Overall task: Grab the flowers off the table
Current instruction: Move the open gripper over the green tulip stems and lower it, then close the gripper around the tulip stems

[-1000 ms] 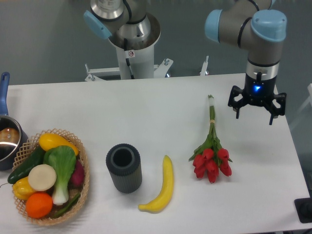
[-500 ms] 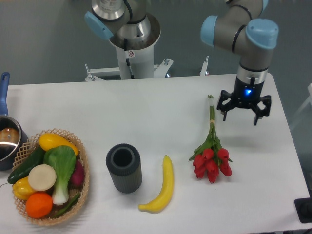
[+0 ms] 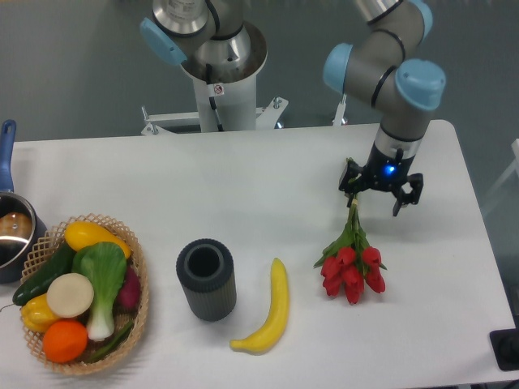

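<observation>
The flowers (image 3: 350,263) lie on the white table (image 3: 243,194) at the right, red tulip heads toward the front edge and thin green stems running back. My gripper (image 3: 378,197) hangs open over the upper part of the stems, its dark fingers spread, and it hides the pale stem ends. Whether the fingers touch the stems cannot be told. Nothing is held.
A yellow banana (image 3: 270,312) lies left of the flowers, and a dark ribbed cylinder cup (image 3: 206,279) stands beside it. A wicker basket (image 3: 139,279) of vegetables and a pot (image 3: 15,231) sit at the far left. The arm's base (image 3: 219,77) rises at the back.
The gripper has travelled left from beyond the stems to a spot over their upper end, staying open. The flowers have not moved.
</observation>
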You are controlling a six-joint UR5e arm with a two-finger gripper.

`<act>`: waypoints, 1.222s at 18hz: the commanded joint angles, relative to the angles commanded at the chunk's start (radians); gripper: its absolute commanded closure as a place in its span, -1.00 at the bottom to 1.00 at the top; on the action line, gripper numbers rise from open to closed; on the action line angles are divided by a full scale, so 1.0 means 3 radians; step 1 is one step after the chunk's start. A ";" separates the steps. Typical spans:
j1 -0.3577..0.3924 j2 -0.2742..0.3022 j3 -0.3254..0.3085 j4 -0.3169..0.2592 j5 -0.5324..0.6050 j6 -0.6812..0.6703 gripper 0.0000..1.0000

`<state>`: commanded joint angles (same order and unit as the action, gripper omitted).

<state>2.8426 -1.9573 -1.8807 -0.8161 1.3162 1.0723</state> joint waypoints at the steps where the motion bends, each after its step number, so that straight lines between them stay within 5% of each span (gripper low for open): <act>1: -0.0016 -0.0021 0.0005 0.0005 0.0000 0.0005 -1.00; 12: -0.0031 -0.0138 0.0066 -0.0005 0.0036 0.0092 -1.00; 15: -0.0031 -0.0143 0.0072 -0.0005 0.0036 0.0092 -0.85; 16: -0.0036 -0.0143 0.0072 -0.0005 0.0036 0.0087 -0.52; 17: -0.0036 -0.0138 0.0077 -0.0005 0.0036 0.0087 -0.42; 22: -0.0031 -0.0138 0.0092 -0.0010 0.0031 0.0087 -0.30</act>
<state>2.8333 -1.9988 -1.8530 -0.8191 1.3254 1.0983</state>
